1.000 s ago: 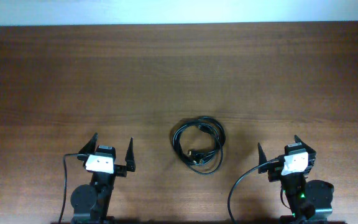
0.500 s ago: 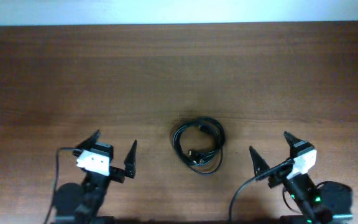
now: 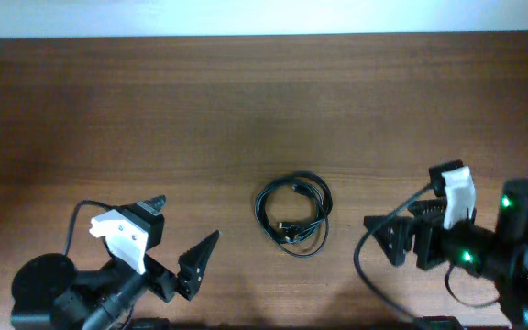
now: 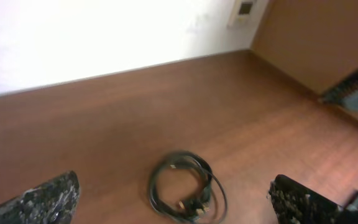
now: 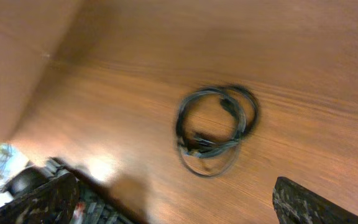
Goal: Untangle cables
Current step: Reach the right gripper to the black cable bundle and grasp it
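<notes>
The cables are a small coiled bundle of thin black cords with gold-tipped plugs, lying on the brown table near its front middle. They also show in the left wrist view and the right wrist view. My left gripper is open and empty, raised to the left of the bundle; its fingers frame the bundle from afar. My right gripper is open and empty, raised to the right of the bundle, with one finger at the lower edge. Neither gripper touches the cables.
The wooden table runs back to a white wall. A thicker black arm wire loops at the front right, another at the front left. The right arm shows blurred in the left wrist view.
Both arms have lifted and turned. Both wrist views now look down at the bundle. The cables have not moved.
</notes>
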You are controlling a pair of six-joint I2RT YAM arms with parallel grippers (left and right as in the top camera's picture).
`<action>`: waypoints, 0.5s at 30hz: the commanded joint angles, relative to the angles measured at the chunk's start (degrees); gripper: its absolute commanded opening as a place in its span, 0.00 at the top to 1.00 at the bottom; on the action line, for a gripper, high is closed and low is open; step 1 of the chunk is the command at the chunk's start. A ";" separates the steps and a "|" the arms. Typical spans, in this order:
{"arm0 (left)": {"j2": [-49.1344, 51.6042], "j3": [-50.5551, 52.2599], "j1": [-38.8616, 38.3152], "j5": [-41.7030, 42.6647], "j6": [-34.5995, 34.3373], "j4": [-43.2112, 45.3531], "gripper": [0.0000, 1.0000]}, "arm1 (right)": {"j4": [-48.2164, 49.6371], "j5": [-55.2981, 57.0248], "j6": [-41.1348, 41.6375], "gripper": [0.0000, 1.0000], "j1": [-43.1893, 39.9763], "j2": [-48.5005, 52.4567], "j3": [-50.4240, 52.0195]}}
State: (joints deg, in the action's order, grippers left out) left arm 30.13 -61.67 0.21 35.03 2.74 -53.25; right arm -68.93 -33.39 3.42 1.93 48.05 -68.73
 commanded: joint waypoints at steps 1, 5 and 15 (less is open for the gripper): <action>0.13 -0.20 0.33 -6.14 -0.50 -4.35 0.12 | 0.11 12.70 -1.36 0.01 0.33 8.24 1.86; 0.15 -0.20 0.33 -9.60 3.06 -8.13 0.01 | 5.90 10.10 -6.12 0.04 6.51 23.12 2.10; 0.13 -0.20 0.33 -13.88 4.26 -9.77 0.01 | 22.71 31.08 -2.60 0.20 26.34 48.28 2.10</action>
State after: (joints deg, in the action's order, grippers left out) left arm 30.24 -61.67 0.21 22.06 6.07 -62.98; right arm -47.53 -8.58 0.05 27.14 92.14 -67.11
